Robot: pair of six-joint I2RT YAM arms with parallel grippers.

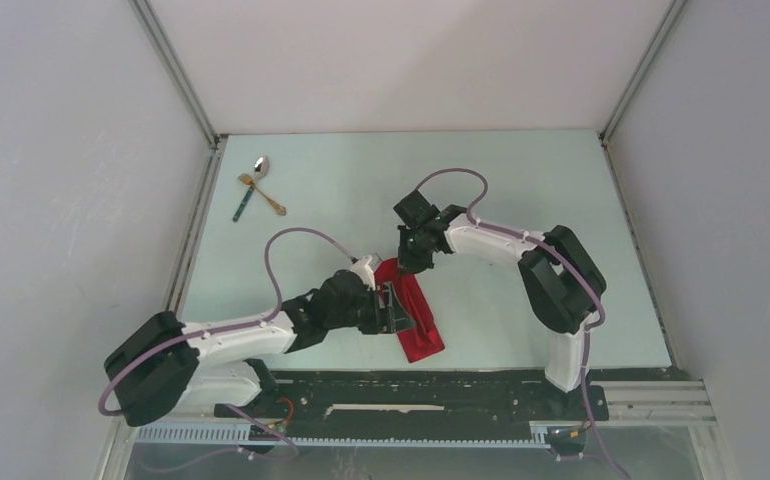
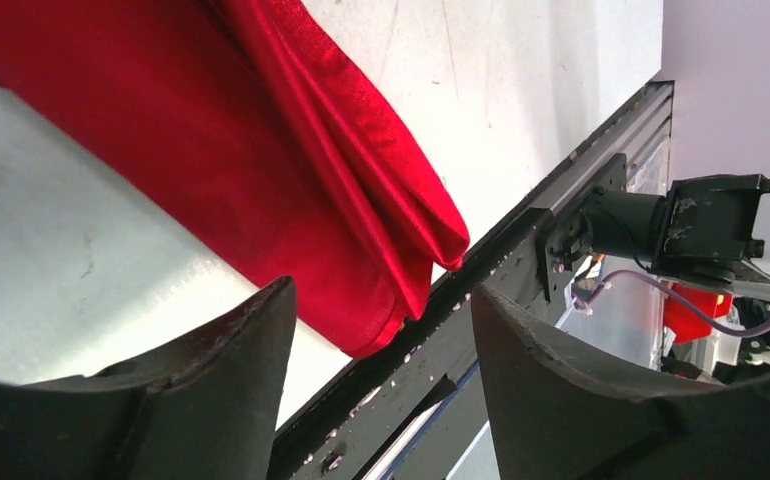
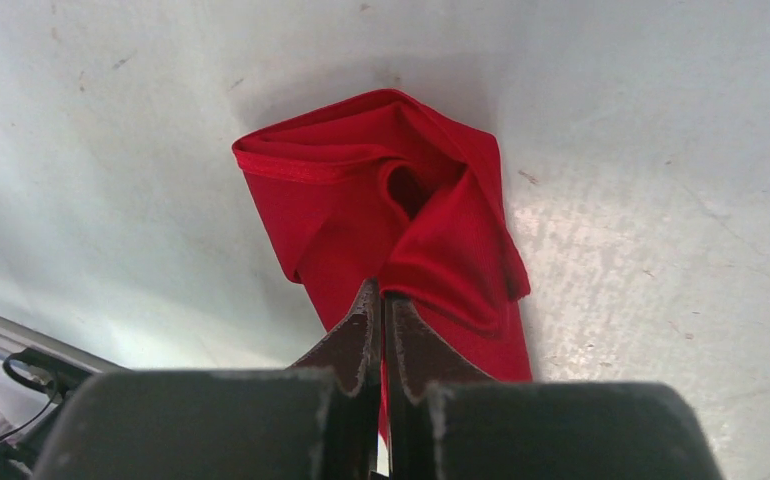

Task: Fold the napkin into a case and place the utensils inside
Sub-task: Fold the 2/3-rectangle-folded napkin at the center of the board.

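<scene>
The red napkin [image 1: 421, 325] lies as a narrow, long folded case near the table's front edge, running from far left to near right. My right gripper [image 1: 408, 265] is at its far end, shut on a raised fold of the cloth [image 3: 361, 200], and red shows between the jaws [image 3: 381, 292]. My left gripper [image 1: 393, 308] is at the case's left side and stands open. In the left wrist view the near corner of the napkin [image 2: 291, 180] lies just ahead of the gap [image 2: 383, 292], untouched. The utensils lie at the far left: a silver spoon [image 1: 260, 166] with a teal handle and a gold fork [image 1: 261, 193].
A black rail [image 1: 411, 390] runs along the table's front edge, right beside the napkin's near corner [image 2: 521, 260]. Grey walls close in the left, right and back sides. The right arm's base [image 2: 701, 225] stands on the rail.
</scene>
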